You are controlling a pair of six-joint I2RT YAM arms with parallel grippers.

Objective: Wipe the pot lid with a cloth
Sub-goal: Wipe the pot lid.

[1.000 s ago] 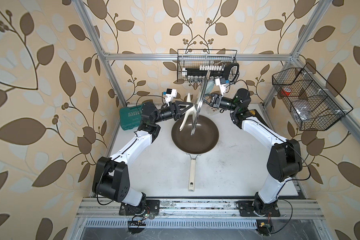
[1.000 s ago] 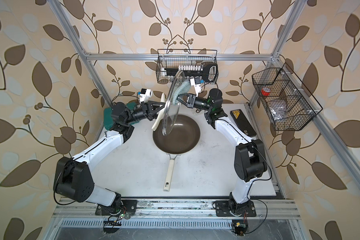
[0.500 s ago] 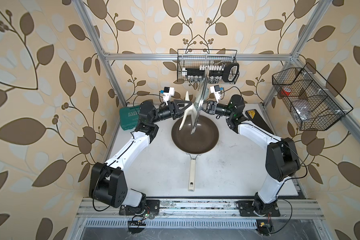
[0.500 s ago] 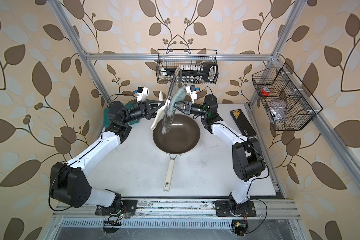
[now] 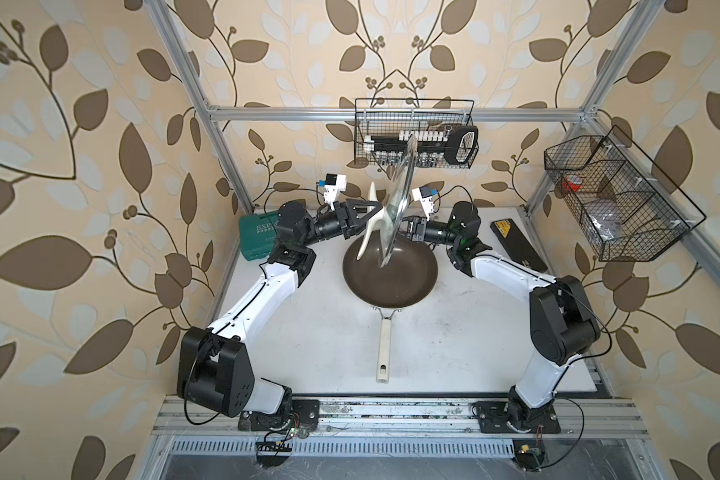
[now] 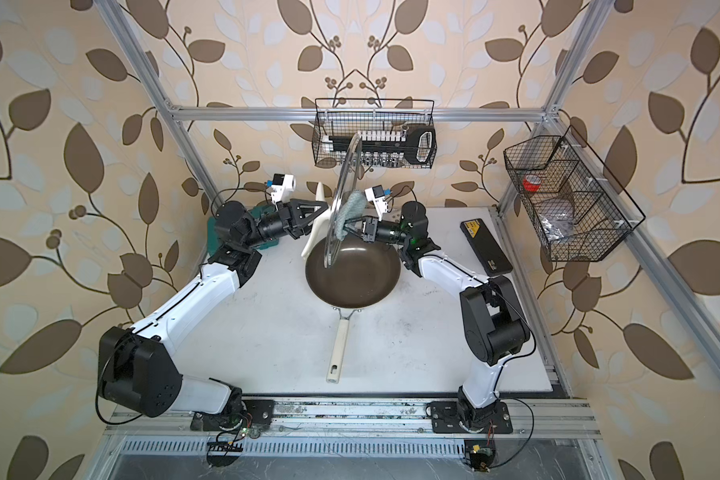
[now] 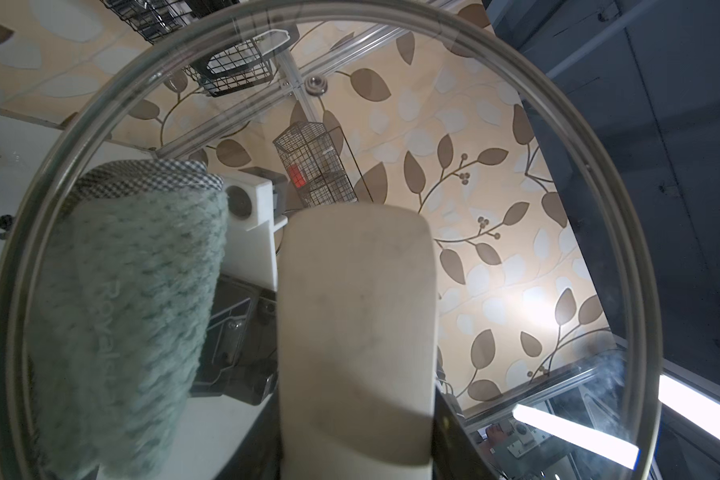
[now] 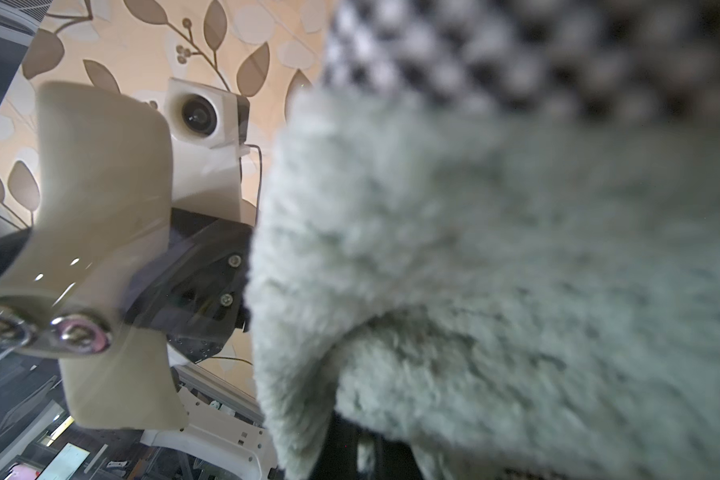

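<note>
Left wrist view looks along the cream handle (image 7: pixel 356 311) and through the clear glass of the pot lid (image 7: pixel 516 208). The cloth (image 7: pixel 129 311) lies flattened against the far face of the glass, beside the handle. In both top views the left gripper (image 5: pixel 368 212) has its jaws closed on that handle, held apart only by its width. It holds the pot lid (image 6: pixel 344 195) on edge, nearly upright, above the dark frying pan (image 6: pixel 354 274). The right gripper (image 6: pixel 352 228) has its jaws clamped tight on a bunched corner of the cloth (image 6: pixel 350 210), which fills the right wrist view (image 8: pixel 495 270).

The wiping step looks to be under way on the lid's underside. The next stroke likely calls for sliding the cloth across uncovered glass with steady pressure while the left arm braces the lid against twisting.

The white worktop (image 5: pixel 329 340) is scuffed. It carries the pan, a green case (image 5: pixel 258 232) at the back left and a flat black case (image 5: pixel 516 245) at the right. Wire baskets hang on the back wall (image 5: pixel 416 133) and the right wall (image 5: pixel 616 199), both walls papered in a leaf pattern.
</note>
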